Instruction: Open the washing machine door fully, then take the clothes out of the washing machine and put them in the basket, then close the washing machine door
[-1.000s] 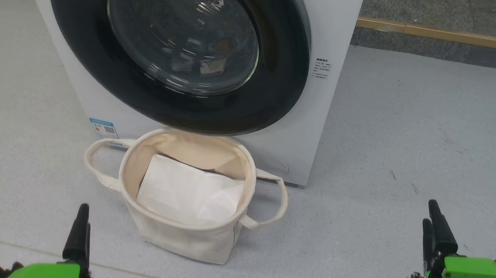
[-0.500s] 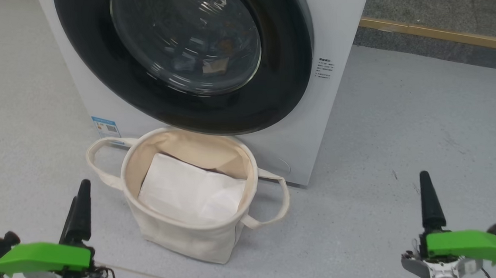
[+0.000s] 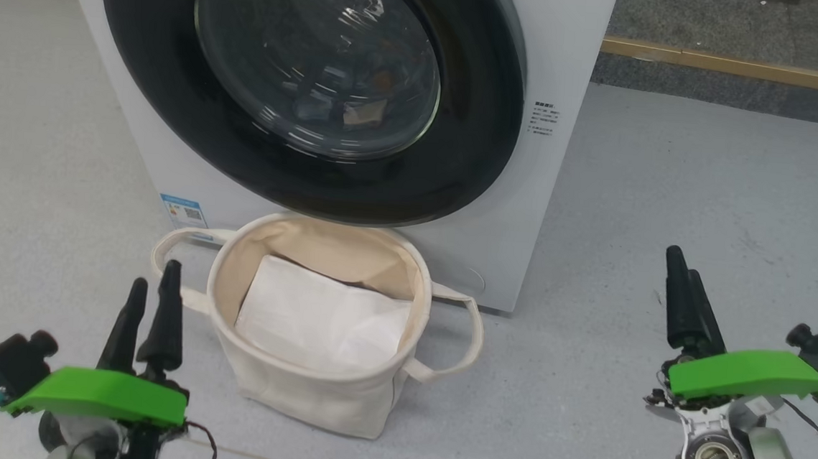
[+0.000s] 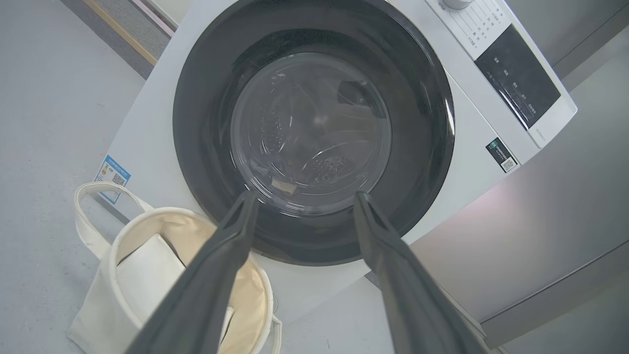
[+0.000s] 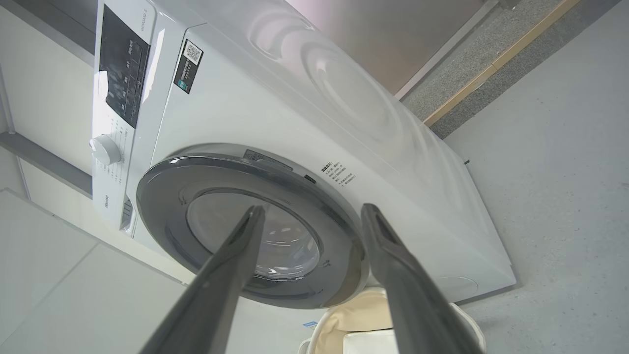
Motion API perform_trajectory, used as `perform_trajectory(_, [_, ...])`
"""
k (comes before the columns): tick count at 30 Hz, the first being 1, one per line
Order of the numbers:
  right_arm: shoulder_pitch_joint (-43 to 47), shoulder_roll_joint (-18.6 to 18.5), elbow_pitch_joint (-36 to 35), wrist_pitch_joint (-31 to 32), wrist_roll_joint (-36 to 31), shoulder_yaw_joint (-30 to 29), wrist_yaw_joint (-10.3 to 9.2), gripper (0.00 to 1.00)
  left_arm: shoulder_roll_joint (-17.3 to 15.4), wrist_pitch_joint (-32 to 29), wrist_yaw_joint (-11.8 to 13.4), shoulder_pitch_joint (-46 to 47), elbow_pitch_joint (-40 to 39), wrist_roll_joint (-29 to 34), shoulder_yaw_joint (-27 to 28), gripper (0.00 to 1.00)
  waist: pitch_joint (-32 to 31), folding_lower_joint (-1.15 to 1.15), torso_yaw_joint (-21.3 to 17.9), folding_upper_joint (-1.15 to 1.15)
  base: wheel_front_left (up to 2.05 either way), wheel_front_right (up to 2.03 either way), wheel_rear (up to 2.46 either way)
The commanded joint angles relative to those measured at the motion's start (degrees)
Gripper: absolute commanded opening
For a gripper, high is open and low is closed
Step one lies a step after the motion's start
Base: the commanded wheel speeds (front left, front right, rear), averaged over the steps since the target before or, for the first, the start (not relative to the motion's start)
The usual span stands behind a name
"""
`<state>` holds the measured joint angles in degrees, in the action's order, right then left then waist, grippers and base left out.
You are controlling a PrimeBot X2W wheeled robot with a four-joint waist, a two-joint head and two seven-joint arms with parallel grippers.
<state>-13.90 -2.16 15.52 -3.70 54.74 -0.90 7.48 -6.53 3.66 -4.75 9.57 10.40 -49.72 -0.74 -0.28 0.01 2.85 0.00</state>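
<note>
The white washing machine (image 3: 571, 68) stands ahead with the washing machine door (image 3: 474, 126) shut against its front, black rim around clear glass. Through the glass, the clothes (image 3: 363, 113) show as a dim heap with a beige patch, which also shows on the clothes (image 4: 284, 186) in the left wrist view. The cream basket (image 3: 311, 395) stands on the floor right below the door. My left gripper (image 3: 155, 276) is open, empty, left of the basket. My right gripper (image 3: 684, 264) is open, empty, off to the machine's right. In the wrist views, left gripper (image 4: 304, 194) and right gripper (image 5: 313, 208) point at the door (image 5: 162, 182).
A plain white sheet (image 3: 316, 317) lies inside the basket. A wooden strip (image 3: 737, 64) and dark carpet run behind the machine on the right. The control panel (image 4: 516, 78) and dial (image 5: 104, 150) sit at the machine's top. A steel cabinet (image 4: 540, 221) flanks the machine.
Both grippers have risen and moved forward towards the machine. The head camera has shifted a little, so machine and basket sit slightly further right in the picture.
</note>
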Motion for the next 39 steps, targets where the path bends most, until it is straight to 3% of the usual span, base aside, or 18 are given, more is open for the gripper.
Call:
perform_trajectory(1, [-3.9,-0.4,-2.4,-0.8,-1.9,1.1,0.01,1.0,-1.7,0.7,-0.3,3.3,-2.3,2.1,0.5,1.0,-0.1,0.0,0.0,0.0,0.0,0.0,0.0])
perform_trajectory(8, [-4.8,-0.5,-2.1,-1.9,-6.8,2.9,0.01,1.0,-3.3,0.6,-0.5,3.9,-2.2,8.5,-1.7,1.0,-0.4,0.0,0.0,0.0,0.0,0.0,0.0])
perform_trajectory(17, [-6.6,-0.5,-0.1,-3.5,-14.1,5.9,0.01,1.0,-6.4,2.3,1.1,5.2,-2.5,19.8,-4.6,1.0,-0.1,0.0,-0.3,0.0,0.0,0.0,0.0])
perform_trajectory(39, [-6.4,-0.6,-0.3,-7.0,-31.8,5.3,0.01,1.0,-7.7,4.6,4.3,5.5,-2.0,36.6,-9.9,1.0,0.9,0.0,0.5,0.0,0.0,0.0,0.0])
